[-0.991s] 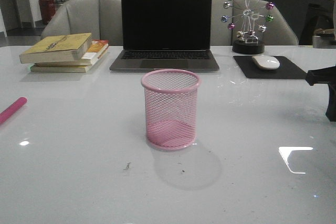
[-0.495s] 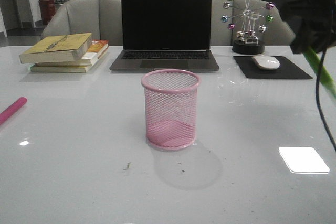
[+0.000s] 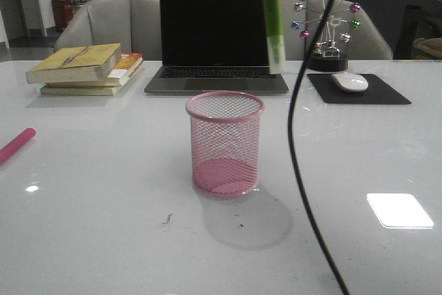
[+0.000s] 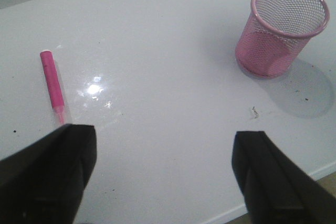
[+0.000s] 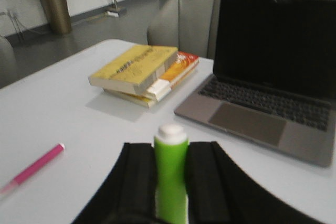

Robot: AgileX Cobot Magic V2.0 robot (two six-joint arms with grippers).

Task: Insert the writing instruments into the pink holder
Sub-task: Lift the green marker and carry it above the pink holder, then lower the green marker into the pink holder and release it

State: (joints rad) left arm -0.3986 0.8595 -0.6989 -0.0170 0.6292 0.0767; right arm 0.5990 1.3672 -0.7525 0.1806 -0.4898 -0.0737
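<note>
The pink holder (image 3: pixel 224 143) (image 4: pixel 281 30) stands upright mid-table with nothing in it. The lime green marker (image 3: pixel 271 18) (image 5: pixel 170 182) hangs almost vertical, pale end down, above the holder and slightly right of its rim. My right gripper (image 5: pixel 170 153) is shut on it; in the front view the gripper is above the picture's top edge. The magenta pink marker (image 3: pixel 15 144) (image 4: pixel 52 85) (image 5: pixel 34 167) lies flat near the table's left edge. My left gripper (image 4: pixel 163 171) is open over bare table, with the pink marker just beyond one finger (image 4: pixel 47 171).
An open laptop (image 3: pixel 217 32) sits behind the holder, with a stack of books (image 3: pixel 83 67) to its left. A mouse on a black pad (image 3: pixel 350 81) and a ball ornament (image 3: pixel 326 25) are at the back right. The right arm's black cable (image 3: pixel 295 136) hangs in front of the camera.
My right arm has swung up and left from the table's right edge, carrying the green marker to above the holder. The pink marker and the holder have not moved.
</note>
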